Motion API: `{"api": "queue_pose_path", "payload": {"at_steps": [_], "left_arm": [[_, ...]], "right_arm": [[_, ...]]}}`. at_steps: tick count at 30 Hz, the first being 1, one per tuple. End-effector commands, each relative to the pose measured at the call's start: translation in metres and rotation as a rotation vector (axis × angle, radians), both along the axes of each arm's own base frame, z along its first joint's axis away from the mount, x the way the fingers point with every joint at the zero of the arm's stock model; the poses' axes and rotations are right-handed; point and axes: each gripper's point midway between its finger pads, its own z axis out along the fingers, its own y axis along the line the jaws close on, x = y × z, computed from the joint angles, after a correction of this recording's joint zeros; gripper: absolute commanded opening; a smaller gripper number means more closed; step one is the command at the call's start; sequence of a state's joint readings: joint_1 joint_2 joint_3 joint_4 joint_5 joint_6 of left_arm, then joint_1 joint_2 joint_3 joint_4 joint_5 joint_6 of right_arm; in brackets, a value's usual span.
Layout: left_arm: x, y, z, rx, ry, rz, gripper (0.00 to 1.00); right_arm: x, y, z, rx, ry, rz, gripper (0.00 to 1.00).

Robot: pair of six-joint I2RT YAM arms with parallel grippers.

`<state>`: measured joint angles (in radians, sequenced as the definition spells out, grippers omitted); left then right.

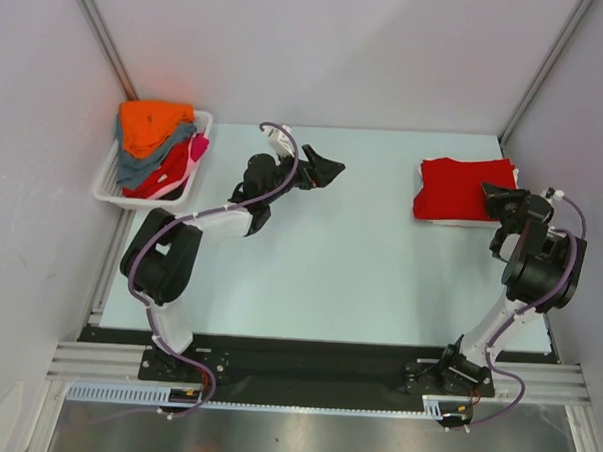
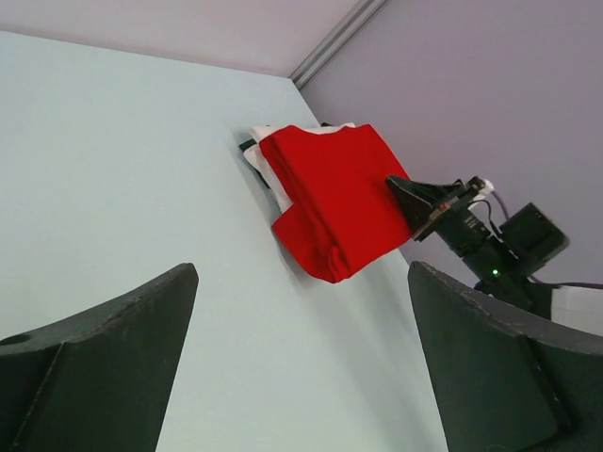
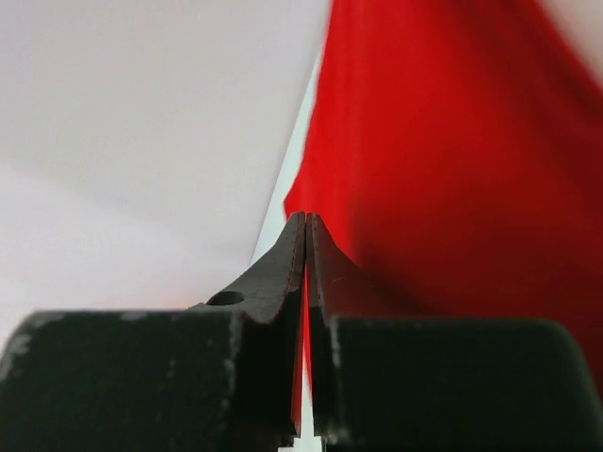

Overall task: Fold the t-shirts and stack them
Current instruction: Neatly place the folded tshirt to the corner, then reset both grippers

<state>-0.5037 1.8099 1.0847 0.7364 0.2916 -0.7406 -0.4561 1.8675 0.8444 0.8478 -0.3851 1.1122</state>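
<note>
On the pale blue table (image 1: 350,258), the widest thing in view, two black arms reach up from a rail at the near edge. Against the left wall, half off the table's far left corner, sits a white mesh basket (image 1: 113,183) heaped with unfolded t-shirts: an orange t-shirt (image 1: 154,122) on top, a grey-teal t-shirt (image 1: 144,166) under it, and a red t-shirt with pink trim (image 1: 169,173) spilling toward the basket's right rim.

Near the far right corner lies the folded bright red t-shirt (image 1: 463,186), resting on a folded cream-white t-shirt (image 2: 265,162) whose edge peeks out along the red one's side. The pair forms a small stack, flat on the table, well apart from the basket.

The right gripper (image 1: 503,203) is at the stack's right edge. In the right wrist view its jaws are pressed fully together, with a sliver of red cloth showing behind the slit between them, so it appears shut on nothing, its tips on or just over the bright red t-shirt; that view is blurred, so whether it touches the cloth is hard to tell.

The left gripper (image 1: 329,170) hangs over the table's middle far part, pointing toward the stack. Its jaws stand wide apart with nothing between them, bare table below.
</note>
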Motion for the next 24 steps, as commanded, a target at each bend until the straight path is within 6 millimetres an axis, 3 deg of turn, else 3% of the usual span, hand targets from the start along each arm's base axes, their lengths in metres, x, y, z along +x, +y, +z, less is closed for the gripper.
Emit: {"api": "queue_pose_path", "payload": {"at_steps": [1,5,9,14,18,22,24], "left_arm": [[-0.005,0.004,0.026,-0.034,-0.075,-0.04,1.0],[-0.004,0.009,0.012,-0.027,-0.045,-0.042,1.0],[-0.008,0.013,0.01,-0.041,-0.04,-0.054,1.0],[-0.018,0.022,0.013,-0.03,-0.025,-0.037,1.0],[-0.027,0.034,0.014,0.038,-0.032,-0.008,1.0],[-0.03,0.067,0.027,0.108,-0.04,0.08,1.0],[-0.032,0.079,0.029,0.122,-0.029,0.107,1.0]], "right_arm": [[0.006,-0.029,0.011,0.01,-0.115,-0.082,0.0],[0.001,-0.045,-0.011,0.049,-0.101,-0.148,0.0],[0.004,-0.05,-0.03,0.141,-0.098,-0.127,0.0],[0.003,-0.039,-0.003,0.073,-0.107,-0.104,0.02],[-0.002,-0.03,0.05,0.06,-0.198,-0.039,0.05],[-0.012,-0.006,0.087,0.014,-0.24,0.041,0.1],[-0.017,0.009,0.088,-0.007,-0.198,0.075,0.13]]}}
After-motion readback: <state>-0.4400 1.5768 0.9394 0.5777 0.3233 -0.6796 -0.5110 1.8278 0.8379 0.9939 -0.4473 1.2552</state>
